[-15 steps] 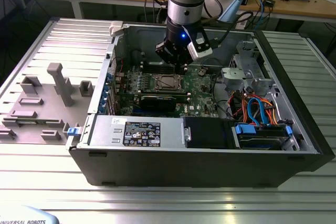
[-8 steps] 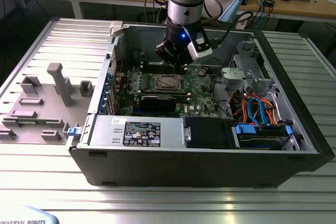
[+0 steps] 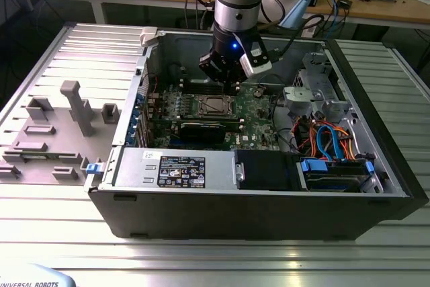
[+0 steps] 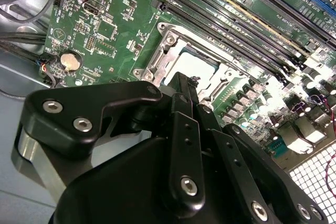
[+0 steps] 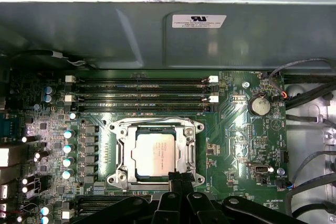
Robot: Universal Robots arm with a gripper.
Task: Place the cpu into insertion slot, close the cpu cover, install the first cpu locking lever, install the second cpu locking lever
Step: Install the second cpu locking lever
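The cpu (image 5: 153, 154) lies flat in the insertion slot (image 5: 124, 178) on the green motherboard, its silver top showing through the window of the cpu cover (image 5: 155, 128). The cover lies down over the chip. A thin metal lever (image 5: 118, 148) runs along one side of the socket; I cannot tell whether it is latched. My gripper (image 5: 178, 178) hovers just above the socket's edge, shut with nothing between its fingers. In the second wrist view the fingertips (image 4: 185, 80) sit over the cpu (image 4: 191, 62). In the exterior view the gripper (image 3: 231, 86) hangs above the socket (image 3: 213, 105).
Long memory slots (image 5: 142, 90) run beside the socket, with a coin battery (image 5: 259, 104) and cables (image 5: 310, 98) near them. A black card (image 3: 201, 131), the power supply (image 3: 173, 169) and a drive bay with blue and orange cables (image 3: 329, 142) fill the case. Grey fixtures (image 3: 79, 107) stand outside it.
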